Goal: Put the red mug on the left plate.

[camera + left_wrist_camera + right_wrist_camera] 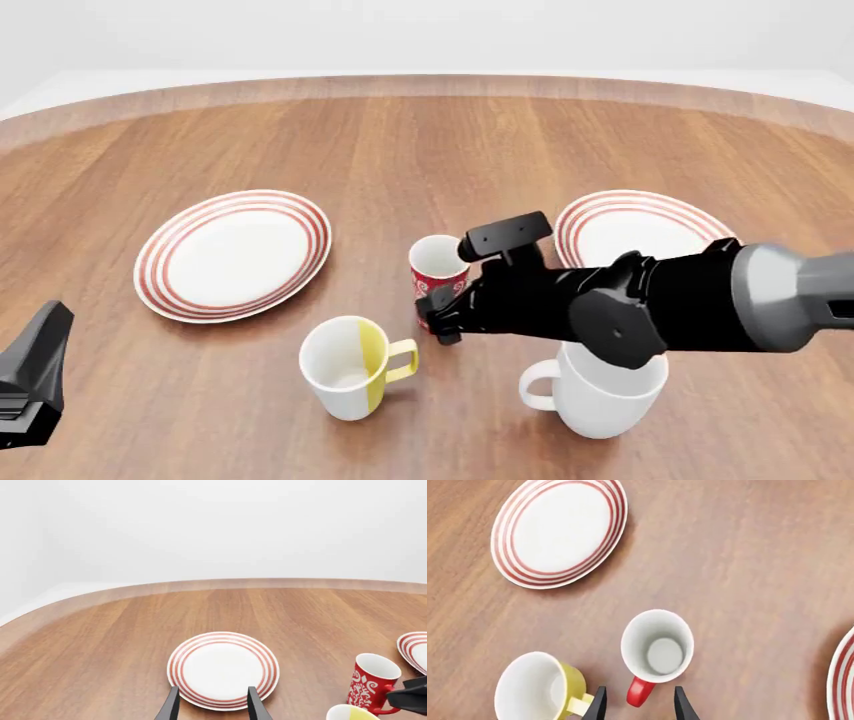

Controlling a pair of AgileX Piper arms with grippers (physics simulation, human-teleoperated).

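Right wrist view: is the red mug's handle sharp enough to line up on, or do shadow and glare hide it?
Right wrist view: the red mug is crisp, its handle sitting between the open right gripper fingers; only soft shadows, no glare. Front view: the right arm blocks only a little of the mug. Left wrist view: even light, the left plate sharp beyond the open left gripper.

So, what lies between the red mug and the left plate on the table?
Nothing: only bare wood separates the red mug from the left plate, as the right wrist view shows best. The white-and-yellow mug stands off to the side of that stretch.
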